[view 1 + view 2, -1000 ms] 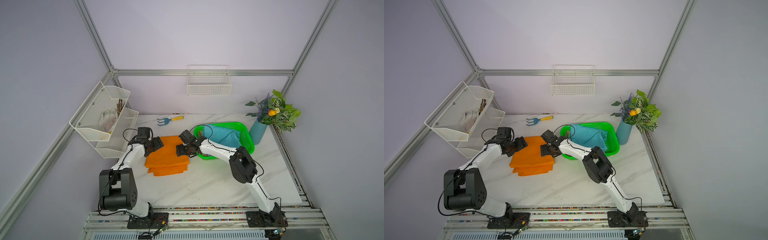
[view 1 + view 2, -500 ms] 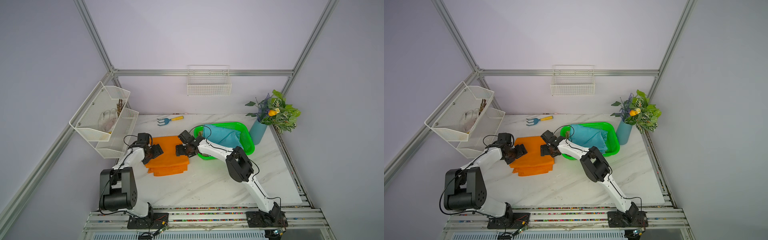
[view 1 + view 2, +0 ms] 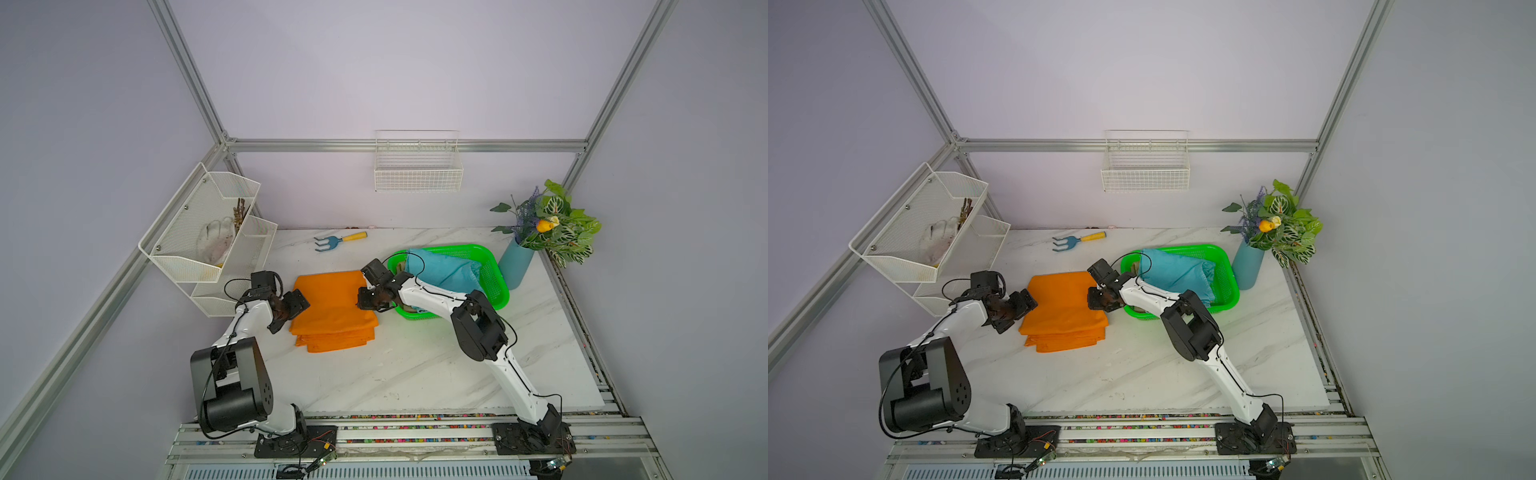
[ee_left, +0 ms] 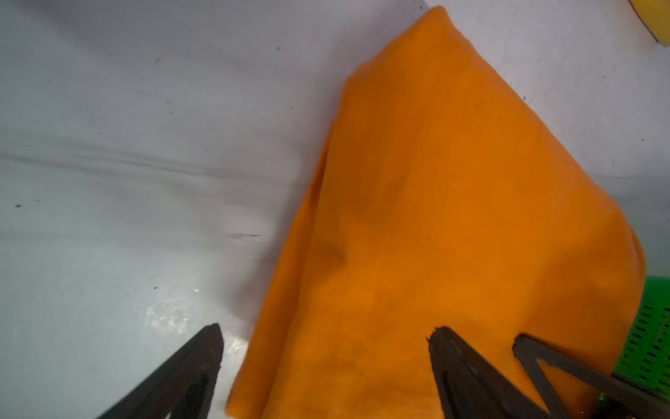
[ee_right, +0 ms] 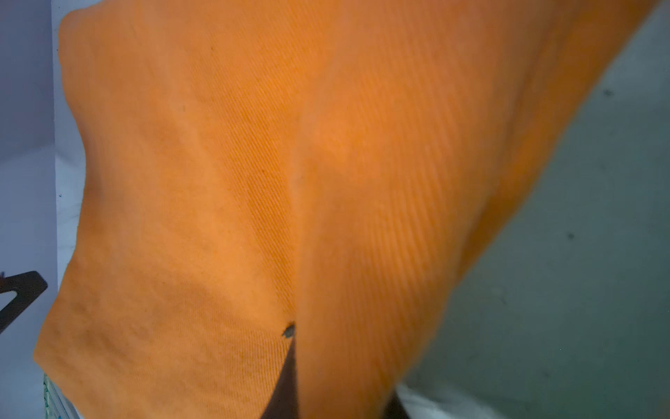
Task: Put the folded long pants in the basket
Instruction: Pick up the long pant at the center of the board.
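Note:
The orange folded long pants [image 3: 332, 307] [image 3: 1065, 309] lie as a stack on the marble table, left of the green basket [image 3: 496, 270] [image 3: 1229, 266]. My right gripper [image 3: 365, 299] [image 5: 340, 381] is shut on their right edge, with orange cloth [image 5: 253, 181] pinched between its fingers. My left gripper [image 3: 293, 309] [image 4: 326, 330] is open at the pants' left edge [image 4: 453, 217], one finger over the table and one over the cloth. Light blue pants [image 3: 444, 270] fill the basket, and a bit of tan cloth [image 3: 400, 266] shows beneath them.
A blue and yellow garden fork [image 3: 340, 240] lies at the back of the table. A white mesh rack [image 3: 208, 245] stands at the left, close behind my left arm. A white wire basket [image 3: 417, 166] hangs on the back wall. A blue vase with plants [image 3: 515, 262] stands right of the basket.
My right gripper has shut on the orange pants' right edge. My left gripper has moved left and down to the pants' left edge, staying open.

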Controlling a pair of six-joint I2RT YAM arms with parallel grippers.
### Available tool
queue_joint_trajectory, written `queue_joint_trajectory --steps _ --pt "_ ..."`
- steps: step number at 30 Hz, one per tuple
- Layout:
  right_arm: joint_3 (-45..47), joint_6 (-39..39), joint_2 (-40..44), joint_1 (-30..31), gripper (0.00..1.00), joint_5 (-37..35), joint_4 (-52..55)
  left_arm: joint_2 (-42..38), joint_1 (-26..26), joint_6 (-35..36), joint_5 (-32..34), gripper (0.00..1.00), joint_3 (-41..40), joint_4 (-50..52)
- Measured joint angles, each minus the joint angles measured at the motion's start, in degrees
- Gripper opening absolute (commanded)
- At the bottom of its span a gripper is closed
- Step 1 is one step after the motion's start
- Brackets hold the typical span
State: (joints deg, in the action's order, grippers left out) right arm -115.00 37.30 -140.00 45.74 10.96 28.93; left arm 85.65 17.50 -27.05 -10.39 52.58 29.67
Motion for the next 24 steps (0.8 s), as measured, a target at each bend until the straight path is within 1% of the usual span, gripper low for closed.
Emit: queue_joint_trajectory --steps 3,7,11,15,16,17,18,20,22,24 --pt "1.09 -0.04 0.46 0.00 0.00 -0.11 -1.25 1.70 0.44 2.05 -1.55 0.89 -0.11 -1.38" --pt "1.46 -0.26 0.61 0.00 0.00 0.00 -1.75 5.22 1.27 2.10 -3.65 0.85 -1.99 -5.49" --pt "1.75 -0.50 0.74 0.00 0.00 0.11 -2.03 5.64 1.55 1.25 -6.82 0.80 -4.68 -9.60" --pt "2.05 -0.52 0.90 0.00 0.00 0.11 -2.38 5.95 0.33 -0.22 -9.51 0.78 -6.56 -14.80" --pt "2.08 -0.52 0.90 0.00 0.00 0.11 -2.40 6.16 -0.52 -0.55 -9.68 0.75 -6.82 -16.11" --pt "2.08 -0.52 0.90 0.00 0.00 0.11 -2.40 6.32 -1.20 -0.85 -9.77 0.70 -7.04 -17.14" --pt "2.08 -0.52 0.90 0.00 0.00 0.11 -2.40 6.51 -2.14 -1.36 -9.73 0.62 -7.45 -18.29" --pt "2.08 -0.52 0.90 0.00 0.00 0.28 -2.38 6.82 -3.58 -2.14 -9.70 0.37 -8.39 -20.37" --pt "2.08 -0.59 0.90 0.00 0.00 0.68 -2.38 7.39 -4.61 -3.50 -10.14 0.00 -9.62 -22.49" --pt "2.08 -0.90 0.90 -0.11 0.00 1.16 -2.38 7.34 -4.79 -3.98 -11.13 0.00 -9.92 -23.65"
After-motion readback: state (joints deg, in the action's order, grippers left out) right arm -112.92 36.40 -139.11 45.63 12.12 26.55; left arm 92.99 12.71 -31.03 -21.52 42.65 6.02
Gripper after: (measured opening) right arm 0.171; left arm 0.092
